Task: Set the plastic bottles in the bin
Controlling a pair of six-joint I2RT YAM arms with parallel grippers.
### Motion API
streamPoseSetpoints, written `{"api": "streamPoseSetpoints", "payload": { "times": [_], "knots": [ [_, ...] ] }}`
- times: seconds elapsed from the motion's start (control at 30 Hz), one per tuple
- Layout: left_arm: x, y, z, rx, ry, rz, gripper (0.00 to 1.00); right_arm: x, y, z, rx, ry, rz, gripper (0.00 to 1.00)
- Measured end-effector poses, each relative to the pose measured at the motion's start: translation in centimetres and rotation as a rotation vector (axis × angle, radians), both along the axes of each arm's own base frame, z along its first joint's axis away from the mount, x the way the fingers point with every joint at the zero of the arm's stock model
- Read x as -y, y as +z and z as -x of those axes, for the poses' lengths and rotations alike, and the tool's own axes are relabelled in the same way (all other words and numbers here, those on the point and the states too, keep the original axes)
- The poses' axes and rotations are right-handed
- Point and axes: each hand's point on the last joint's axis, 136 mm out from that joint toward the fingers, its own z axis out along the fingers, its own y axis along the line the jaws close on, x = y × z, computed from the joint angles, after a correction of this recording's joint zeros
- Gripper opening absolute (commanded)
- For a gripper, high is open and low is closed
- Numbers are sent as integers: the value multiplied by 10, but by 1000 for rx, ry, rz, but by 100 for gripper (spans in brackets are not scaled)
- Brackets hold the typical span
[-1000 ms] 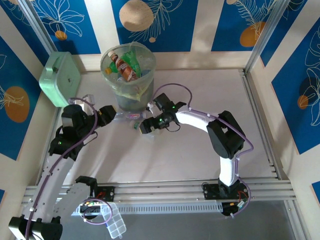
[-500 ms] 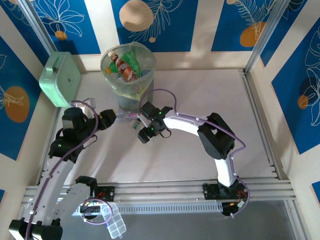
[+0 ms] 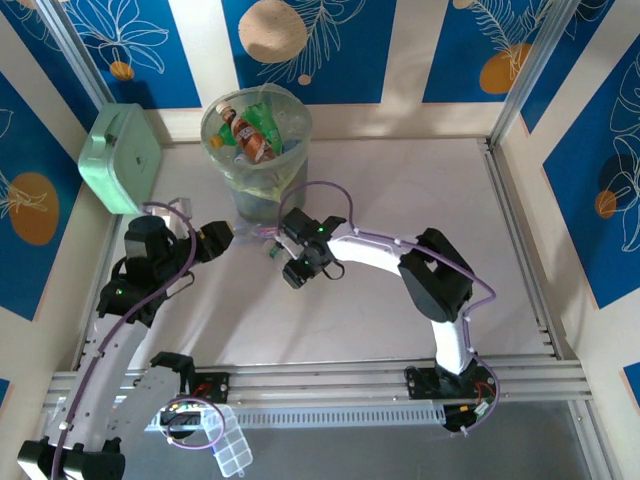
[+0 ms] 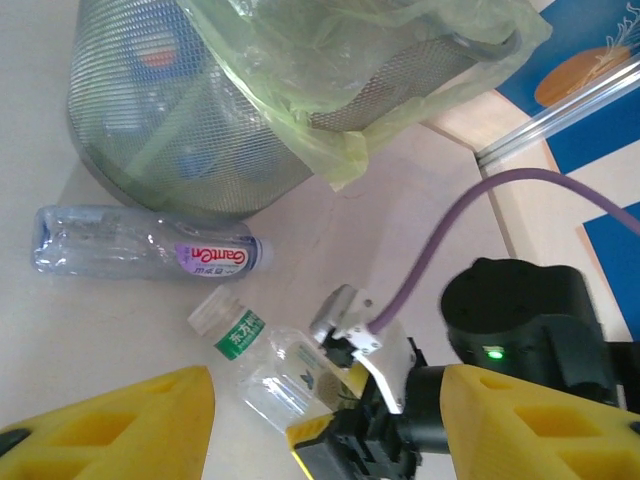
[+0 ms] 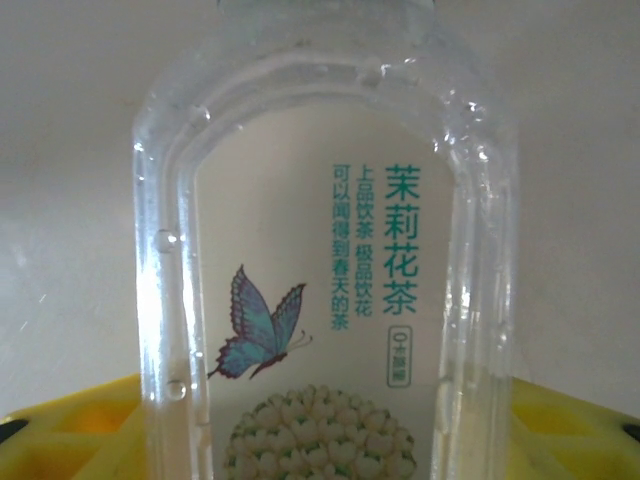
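The bin, a tall mesh wastebasket with a pale-green liner, stands at the back left with several plastic bottles inside. Two clear bottles lie on the table at its foot. One has a purple label. The other has a green neck band and a white cap. My right gripper is shut on this second bottle, its yellow fingers pressed on both sides of the butterfly label. My left gripper hovers just left of the bin's base, its fingers open and holding nothing.
A mint-green rectangular box leans at the left wall behind my left arm. The bin's liner hangs down near the lying bottles. An aluminium rail runs along the near edge, with a small clear case below it.
My right gripper has closed its jaws on the green-banded bottle. My left arm has barely shifted.
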Motion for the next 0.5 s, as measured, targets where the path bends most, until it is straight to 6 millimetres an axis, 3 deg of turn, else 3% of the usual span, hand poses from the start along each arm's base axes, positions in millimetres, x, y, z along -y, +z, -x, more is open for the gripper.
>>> {"api": "streamPoseSetpoints", "payload": {
  "times": [0.3,0.5],
  "knots": [
    [20,16,5,40,-95,75,69,7,98,33,55,-25,-351,59],
    [54,38,15,128,-258,158,87,19,150,50,9,-64,-644,59]
  ]
}}
